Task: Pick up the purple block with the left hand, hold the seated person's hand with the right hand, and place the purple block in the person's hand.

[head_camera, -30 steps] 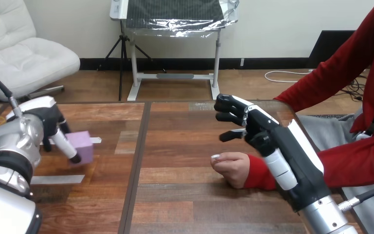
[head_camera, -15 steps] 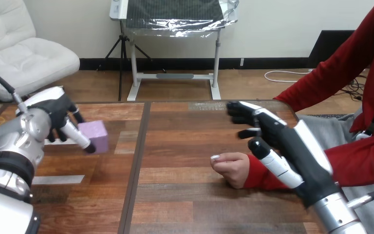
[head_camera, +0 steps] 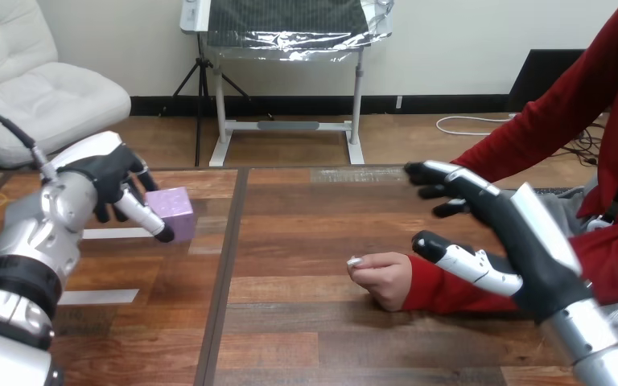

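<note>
Two robot hands sit over the wooden table (head_camera: 290, 338), a plank surface with a dark seam. White tape strips (head_camera: 100, 296) lie below the left hand (head_camera: 105, 181). The left hand grips the purple block (head_camera: 179, 205), thumb across its near face, fingers in view at its left. Whether the block clears the table cannot be determined. The right hand (head_camera: 491, 213) is spread, fingers straight, thumb just over the red sleeve (head_camera: 442, 293); contact unclear. The person's hand (head_camera: 382, 277), a loose fist, rests on the table beside that thumb's tip.
</note>
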Controlling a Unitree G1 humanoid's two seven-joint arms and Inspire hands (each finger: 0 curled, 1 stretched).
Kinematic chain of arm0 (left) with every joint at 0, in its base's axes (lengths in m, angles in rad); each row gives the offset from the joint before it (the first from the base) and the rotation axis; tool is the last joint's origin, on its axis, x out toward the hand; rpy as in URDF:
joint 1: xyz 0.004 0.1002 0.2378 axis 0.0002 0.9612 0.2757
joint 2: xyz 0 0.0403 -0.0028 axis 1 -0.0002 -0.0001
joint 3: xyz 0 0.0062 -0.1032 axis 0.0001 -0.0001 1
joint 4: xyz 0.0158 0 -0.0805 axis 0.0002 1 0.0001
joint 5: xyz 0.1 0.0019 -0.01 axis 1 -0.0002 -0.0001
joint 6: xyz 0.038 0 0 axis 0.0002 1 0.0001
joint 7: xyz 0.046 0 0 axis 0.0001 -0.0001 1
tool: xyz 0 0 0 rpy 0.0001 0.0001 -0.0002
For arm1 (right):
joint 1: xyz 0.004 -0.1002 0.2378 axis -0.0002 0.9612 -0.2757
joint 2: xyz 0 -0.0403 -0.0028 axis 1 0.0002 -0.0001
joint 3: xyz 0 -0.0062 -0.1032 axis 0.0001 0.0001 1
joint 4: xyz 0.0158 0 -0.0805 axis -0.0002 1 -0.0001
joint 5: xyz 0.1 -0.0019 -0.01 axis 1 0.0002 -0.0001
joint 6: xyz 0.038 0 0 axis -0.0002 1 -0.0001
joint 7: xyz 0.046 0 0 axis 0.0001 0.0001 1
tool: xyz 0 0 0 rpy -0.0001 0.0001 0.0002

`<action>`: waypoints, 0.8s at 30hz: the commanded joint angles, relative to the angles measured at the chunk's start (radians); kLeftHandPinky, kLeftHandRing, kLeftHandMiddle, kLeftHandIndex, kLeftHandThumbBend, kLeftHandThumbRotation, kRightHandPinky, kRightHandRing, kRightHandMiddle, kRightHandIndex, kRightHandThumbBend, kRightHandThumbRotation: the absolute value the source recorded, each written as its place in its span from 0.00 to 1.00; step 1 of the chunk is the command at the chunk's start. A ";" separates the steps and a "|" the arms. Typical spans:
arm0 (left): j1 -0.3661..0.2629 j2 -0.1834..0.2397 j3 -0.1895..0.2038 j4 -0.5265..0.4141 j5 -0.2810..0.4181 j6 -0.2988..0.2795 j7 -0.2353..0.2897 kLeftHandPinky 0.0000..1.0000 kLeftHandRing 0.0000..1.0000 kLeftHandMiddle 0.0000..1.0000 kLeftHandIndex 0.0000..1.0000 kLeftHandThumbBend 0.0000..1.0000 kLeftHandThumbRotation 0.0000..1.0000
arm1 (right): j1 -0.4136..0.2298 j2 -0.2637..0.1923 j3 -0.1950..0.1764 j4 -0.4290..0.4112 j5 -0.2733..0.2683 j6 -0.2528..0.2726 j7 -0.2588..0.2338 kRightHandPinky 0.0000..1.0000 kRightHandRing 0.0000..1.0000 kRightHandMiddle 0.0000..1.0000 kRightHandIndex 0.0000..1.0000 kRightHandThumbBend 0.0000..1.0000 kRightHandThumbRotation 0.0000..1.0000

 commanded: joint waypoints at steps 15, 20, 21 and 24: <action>0.033 0.035 0.039 -0.224 0.000 0.062 -0.053 0.33 0.39 0.46 0.47 0.72 0.00 | -0.181 -0.148 -0.011 0.117 -0.097 -0.023 -0.053 0.70 0.84 0.89 0.89 0.98 0.70; 0.040 0.038 0.040 -0.251 0.003 0.072 -0.065 0.33 0.39 0.46 0.47 0.73 0.00 | -0.215 -0.177 -0.004 0.165 -0.116 -0.034 -0.055 0.70 0.85 0.90 0.90 0.99 0.71; 0.041 0.038 0.041 -0.253 0.002 0.072 -0.066 0.33 0.39 0.46 0.47 0.73 0.00 | -0.222 -0.184 -0.001 0.174 -0.119 -0.037 -0.053 0.70 0.85 0.90 0.90 1.00 0.70; 0.043 0.038 0.041 -0.260 0.003 0.073 -0.071 0.34 0.39 0.46 0.47 0.73 0.00 | -0.243 -0.206 0.008 0.204 -0.143 -0.045 -0.055 0.70 0.86 0.91 0.90 1.00 0.70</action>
